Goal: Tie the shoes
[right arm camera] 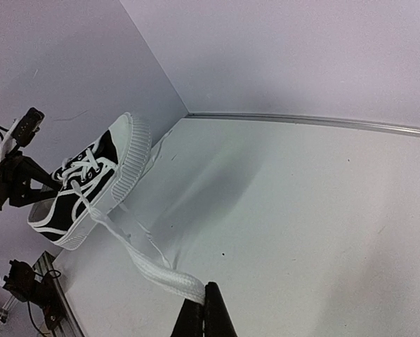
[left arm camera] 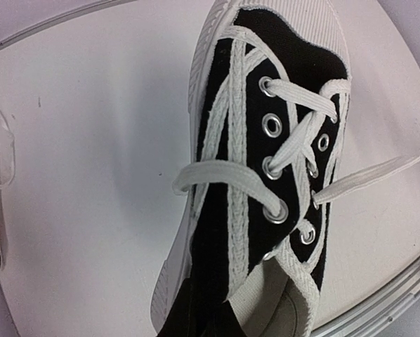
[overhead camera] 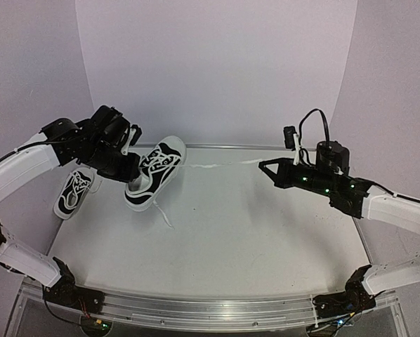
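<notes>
One black-and-white sneaker [overhead camera: 154,174] is held tilted off the table at the back left, toe pointing away from the arm. My left gripper [overhead camera: 130,168] is shut on its heel side. In the left wrist view the shoe [left arm camera: 266,175] fills the frame, and the dark fingers [left arm camera: 199,319] show at its heel. One white lace [overhead camera: 217,166] stretches right from the shoe to my right gripper [overhead camera: 265,166], which is shut on the lace end [right arm camera: 164,272]. The other lace end [overhead camera: 165,214] hangs down to the table. The second sneaker [overhead camera: 73,192] lies flat at the far left.
A metal rail [overhead camera: 266,147] runs along the table's back edge, with purple-white walls behind and at the sides. The rail also shows in the left wrist view [left arm camera: 378,302]. The left arm's body [overhead camera: 69,140] hangs above the second sneaker.
</notes>
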Robot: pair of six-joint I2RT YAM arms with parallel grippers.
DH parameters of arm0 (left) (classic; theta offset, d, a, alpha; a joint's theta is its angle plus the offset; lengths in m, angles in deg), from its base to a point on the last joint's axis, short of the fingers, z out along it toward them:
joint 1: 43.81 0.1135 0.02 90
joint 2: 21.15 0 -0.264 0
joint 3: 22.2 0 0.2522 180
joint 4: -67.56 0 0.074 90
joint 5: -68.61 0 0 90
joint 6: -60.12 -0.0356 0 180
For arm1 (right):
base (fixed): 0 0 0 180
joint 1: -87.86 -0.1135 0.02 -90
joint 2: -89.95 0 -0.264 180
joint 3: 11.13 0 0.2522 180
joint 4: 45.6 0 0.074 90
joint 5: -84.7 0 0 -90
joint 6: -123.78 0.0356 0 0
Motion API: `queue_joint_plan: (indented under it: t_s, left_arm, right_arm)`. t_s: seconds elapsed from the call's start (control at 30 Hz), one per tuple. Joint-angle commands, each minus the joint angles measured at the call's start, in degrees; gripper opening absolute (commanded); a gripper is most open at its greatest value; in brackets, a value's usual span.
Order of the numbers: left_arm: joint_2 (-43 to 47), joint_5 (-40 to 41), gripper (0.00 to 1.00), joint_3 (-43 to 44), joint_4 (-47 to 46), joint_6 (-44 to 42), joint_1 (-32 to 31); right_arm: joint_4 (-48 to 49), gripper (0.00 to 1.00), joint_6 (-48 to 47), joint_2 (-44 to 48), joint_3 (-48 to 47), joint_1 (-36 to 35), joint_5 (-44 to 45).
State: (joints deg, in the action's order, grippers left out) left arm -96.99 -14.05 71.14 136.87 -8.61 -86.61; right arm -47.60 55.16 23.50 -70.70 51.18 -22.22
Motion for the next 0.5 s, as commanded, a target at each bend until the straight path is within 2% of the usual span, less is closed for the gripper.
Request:
queue_joint_plan:
  t_s: [0.0, 0.07, 0.2, 0.33, 0.47]
  left_arm:
    - [4.8, 9.7, 0.00, 4.9, 0.4, 2.4, -0.1]
    - [5.6, 12.1, 0.00, 5.9, 1.1, 2.3, -0.1]
    - [5.1, 9.8, 0.00, 6.0, -0.7, 1.5, -0.2]
    - [3.5, 1.1, 0.00, 2.1, -6.6, 0.5, -0.3]
    - [0.8, -6.6, 0.00, -4.2, -14.1, 3.9, -0.6]
  right_arm:
    - [6.2, 0.00, 4.1, -4.1, -2.5, -0.3, -7.6]
    - [8.9, 0.00, 5.8, -5.6, -2.0, -0.6, -9.6]
    - [10.2, 0.00, 6.7, -5.6, -1.2, -0.7, -10.3]
    - [9.7, 0.00, 6.8, -2.5, 0.4, -0.7, -9.1]
    - [3.1, 0.00, 7.0, 2.1, 1.6, -0.7, -3.2]
